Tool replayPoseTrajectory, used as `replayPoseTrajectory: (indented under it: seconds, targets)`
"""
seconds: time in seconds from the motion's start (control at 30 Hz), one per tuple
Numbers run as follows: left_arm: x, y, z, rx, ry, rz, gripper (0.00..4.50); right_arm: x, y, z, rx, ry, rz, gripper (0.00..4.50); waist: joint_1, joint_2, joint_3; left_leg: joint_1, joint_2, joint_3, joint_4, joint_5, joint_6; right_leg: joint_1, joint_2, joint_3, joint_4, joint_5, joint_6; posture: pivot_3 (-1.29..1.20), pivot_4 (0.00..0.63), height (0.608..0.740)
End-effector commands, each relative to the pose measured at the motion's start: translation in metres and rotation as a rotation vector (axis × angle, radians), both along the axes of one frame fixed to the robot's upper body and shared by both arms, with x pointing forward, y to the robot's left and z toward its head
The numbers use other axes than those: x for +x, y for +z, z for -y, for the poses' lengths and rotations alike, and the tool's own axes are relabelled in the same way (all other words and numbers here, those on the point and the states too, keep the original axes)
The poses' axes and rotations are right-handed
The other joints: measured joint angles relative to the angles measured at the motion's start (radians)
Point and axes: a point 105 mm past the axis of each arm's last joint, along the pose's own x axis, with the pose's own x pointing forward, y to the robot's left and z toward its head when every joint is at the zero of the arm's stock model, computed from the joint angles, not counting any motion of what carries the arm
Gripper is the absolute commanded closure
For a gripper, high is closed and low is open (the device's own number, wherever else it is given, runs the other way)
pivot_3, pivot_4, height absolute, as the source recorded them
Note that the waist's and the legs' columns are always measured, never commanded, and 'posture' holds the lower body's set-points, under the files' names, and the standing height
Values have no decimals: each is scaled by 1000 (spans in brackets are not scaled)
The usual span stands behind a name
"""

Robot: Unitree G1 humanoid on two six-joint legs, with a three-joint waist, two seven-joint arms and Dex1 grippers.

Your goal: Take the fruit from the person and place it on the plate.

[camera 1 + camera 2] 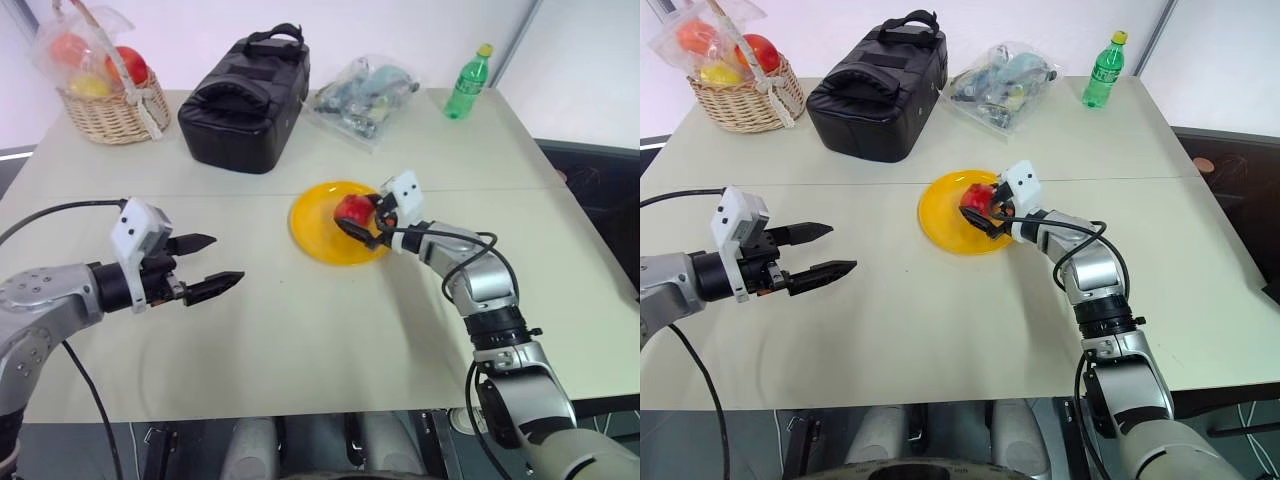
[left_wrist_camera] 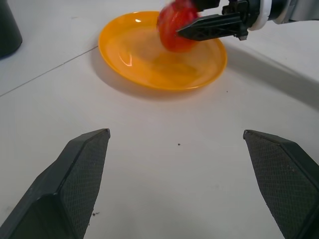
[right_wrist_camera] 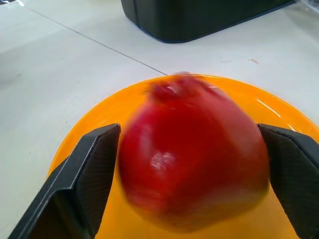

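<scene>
The red fruit is over the yellow plate, near its right rim, between the fingers of my right gripper. Those fingers stand at the fruit's two sides, spread wide. The fruit looks smeared while the fingers are sharp, so it appears loose. My left gripper hovers open and empty above the table, well left of the plate. Its wrist view looks toward the plate and the fruit. The person is out of view.
At the back of the table stand a wicker basket with wrapped fruits, a black bag, a clear plastic bag of items and a green bottle. The table's right edge runs well to the right of my right arm.
</scene>
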Motion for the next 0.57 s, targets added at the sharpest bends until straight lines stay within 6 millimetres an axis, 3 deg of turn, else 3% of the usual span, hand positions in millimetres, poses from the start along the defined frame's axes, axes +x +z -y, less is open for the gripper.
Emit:
replayPoseTrajectory:
  seconds: [0.03,0.17,0.27,0.37,0.57]
  targets:
    - [0,12,0,-9,10,64,0,-2,38,0,48,28,112,8,0,0,0,0,0,0,0,0,0,0,0,0,0,0,0,0,150,740]
    - [5,17,-7,-45,61,97,0,-8,68,17,108,12,166,8,3,0,0,0,0,0,0,0,0,0,0,0,0,0,0,0,150,740]
    - [15,26,-18,-108,156,156,0,-12,88,46,148,-57,199,8,7,0,0,0,0,0,0,0,0,0,-1,0,0,0,0,0,150,740]
    - [21,28,-26,-163,223,183,0,-16,86,72,115,-132,209,8,7,-1,0,0,-1,0,0,0,0,1,-1,0,0,0,0,0,150,740]
    - [32,18,-31,-243,344,218,0,-13,56,108,31,-272,203,8,1,-1,0,0,0,0,0,0,0,1,0,0,0,0,0,0,150,740]
